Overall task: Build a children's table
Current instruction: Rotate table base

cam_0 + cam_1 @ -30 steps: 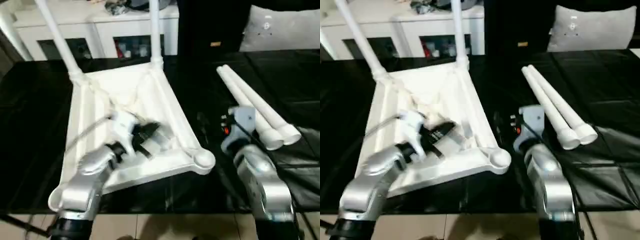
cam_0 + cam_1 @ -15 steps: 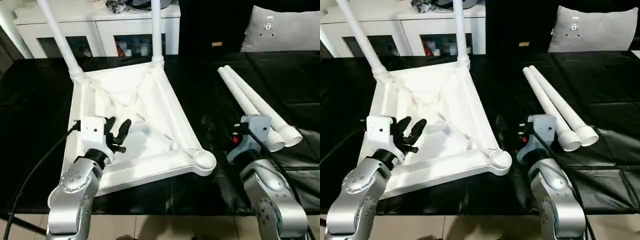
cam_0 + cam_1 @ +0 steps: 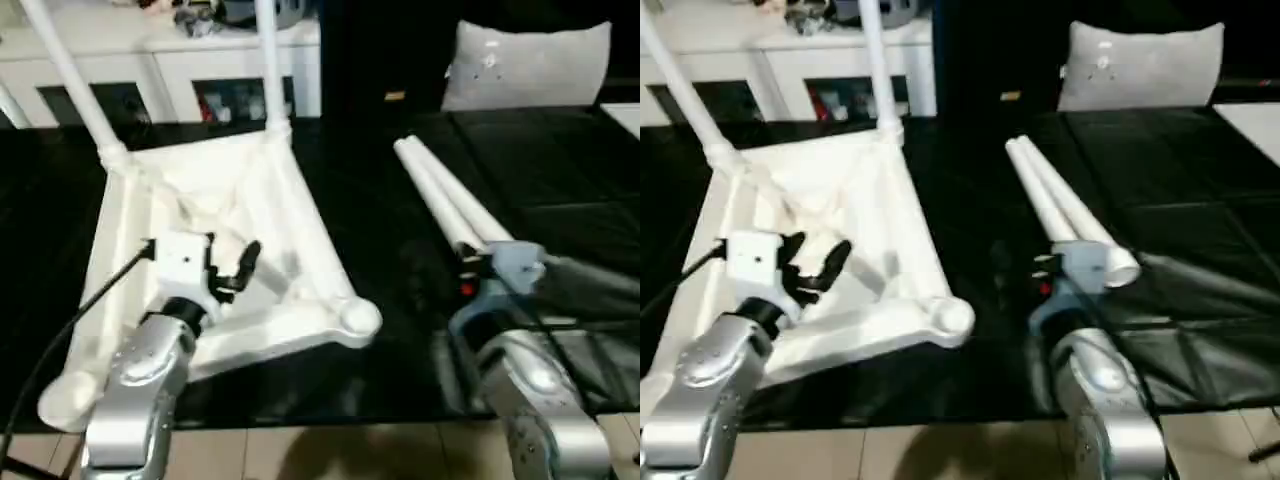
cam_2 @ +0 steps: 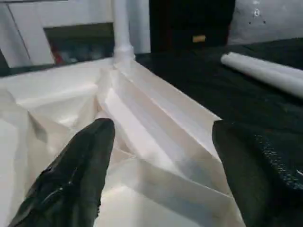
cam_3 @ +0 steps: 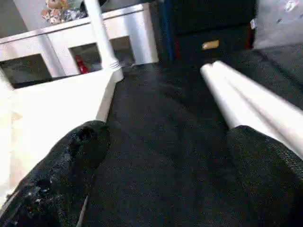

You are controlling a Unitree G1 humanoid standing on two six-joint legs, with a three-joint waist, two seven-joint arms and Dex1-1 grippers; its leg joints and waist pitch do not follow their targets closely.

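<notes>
Black table (image 3: 380, 210), white cabinet (image 3: 180, 60) behind

A wide strip of bare black surface (image 3: 370, 230) runs between the upside-down tabletop (image 3: 290, 210) on the left and the two loose legs (image 3: 440, 200) on the right. Two standing legs (image 3: 268, 60) block the far corners of the tabletop. The ribs inside it stand in the way of the open left pincer (image 4: 158, 156). The open right pincer (image 5: 165, 156) has free room ahead.
</notes>
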